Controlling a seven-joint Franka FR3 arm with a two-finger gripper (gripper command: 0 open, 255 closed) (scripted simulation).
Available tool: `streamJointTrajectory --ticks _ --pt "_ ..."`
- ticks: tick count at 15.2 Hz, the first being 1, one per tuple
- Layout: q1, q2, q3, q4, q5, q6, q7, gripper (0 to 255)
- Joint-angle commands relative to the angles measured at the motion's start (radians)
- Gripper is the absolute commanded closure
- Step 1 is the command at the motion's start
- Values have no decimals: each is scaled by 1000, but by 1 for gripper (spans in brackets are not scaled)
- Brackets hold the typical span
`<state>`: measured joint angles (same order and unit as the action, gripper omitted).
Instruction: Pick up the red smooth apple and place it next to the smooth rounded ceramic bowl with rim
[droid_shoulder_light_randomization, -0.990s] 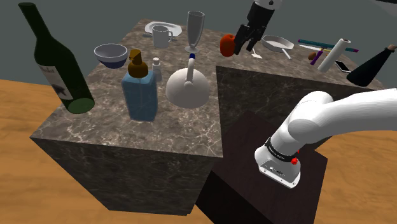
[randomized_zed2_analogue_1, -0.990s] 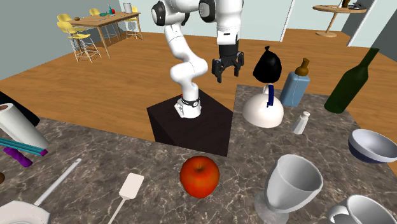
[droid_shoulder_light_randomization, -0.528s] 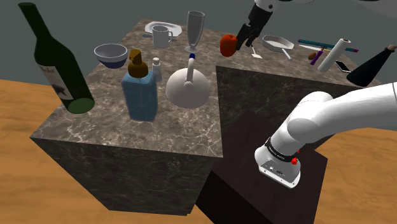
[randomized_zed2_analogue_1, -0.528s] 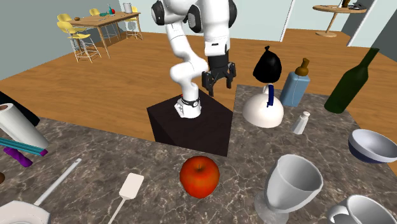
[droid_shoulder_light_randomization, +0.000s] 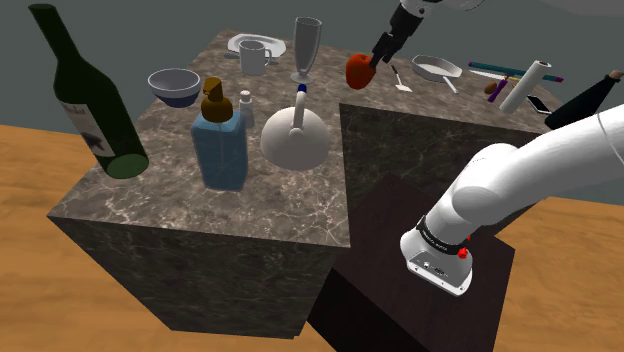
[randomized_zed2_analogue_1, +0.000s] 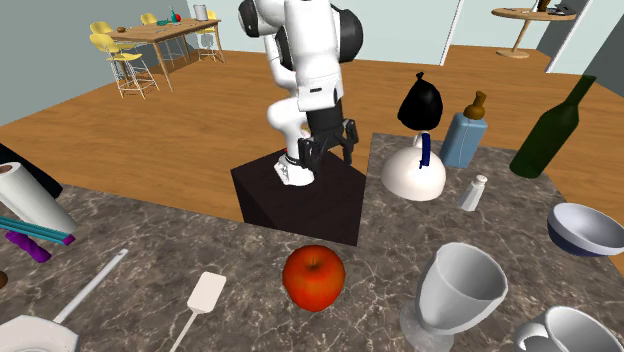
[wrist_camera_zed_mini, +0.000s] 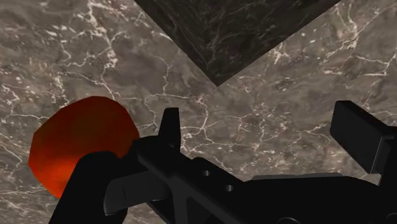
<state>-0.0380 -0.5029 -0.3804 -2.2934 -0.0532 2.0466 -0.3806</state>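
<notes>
As the arm swings in vs 1 s ago, the end effector (droid_shoulder_light_randomization: 377, 60) has closed in on the red apple (droid_shoulder_light_randomization: 356, 72). In the shoulder view it was already at the apple's right edge w/ no gap; now its tip overlaps the apple's upper right edge. The second exterior view agrees: the end effector (randomized_zed2_analogue_1: 330, 148) is lower and further to that view's left than before, w/ the apple (randomized_zed2_analogue_1: 314, 277) much nearer the camera. Fingers stand wide apart w/ nothing btw them, same as the earlier frames.

The apple hasn't moved. It sits on the marble surface (droid_shoulder_light_randomization: 260, 200) near the inner corner of the L, btw the wine glass (droid_shoulder_light_randomization: 306, 45) and the white spatula (droid_shoulder_light_randomization: 402, 85). The bowl (droid_shoulder_light_randomization: 174, 86), blue-grey w/ a pale rim, is well apart from it toward the shoulder view's left; in the second exterior view the bowl (randomized_zed2_analogue_1: 588, 228) is at the right edge.

In the wrist view the apple (wrist_camera_zed_mini: 83, 143) lies just beside the outer side of one finger (wrist_camera_zed_mini: 169, 127), not btw the two, and the end effector (wrist_camera_zed_mini: 257, 127) is centred over bare marble.

Judgement: this is approach phase, no grasp yet, early in the task. It prob needs a sideways shift to centre the apple btw the fingers, then lower and close. Risk: coming straight down from here, the near finger could clip the apple and roll it, since it's smooth and round. Placing it next to the bowl is all still to do.
</notes>
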Motion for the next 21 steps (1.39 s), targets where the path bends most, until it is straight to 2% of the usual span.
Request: streamJointTrajectory --ticks 1,7,10,13,14,21 --pt "10 52 -48 38 15 37 -70 0" --pt "60 240 -193 191 135 116 -289 0" --pt "82 352 -264 290 239 130 -417 0" --pt "82 480 -321 405 374 119 -553 0" --pt "76 510 -329 433 407 113 -583 0" --pt "72 573 -319 410 471 176 -623 0"
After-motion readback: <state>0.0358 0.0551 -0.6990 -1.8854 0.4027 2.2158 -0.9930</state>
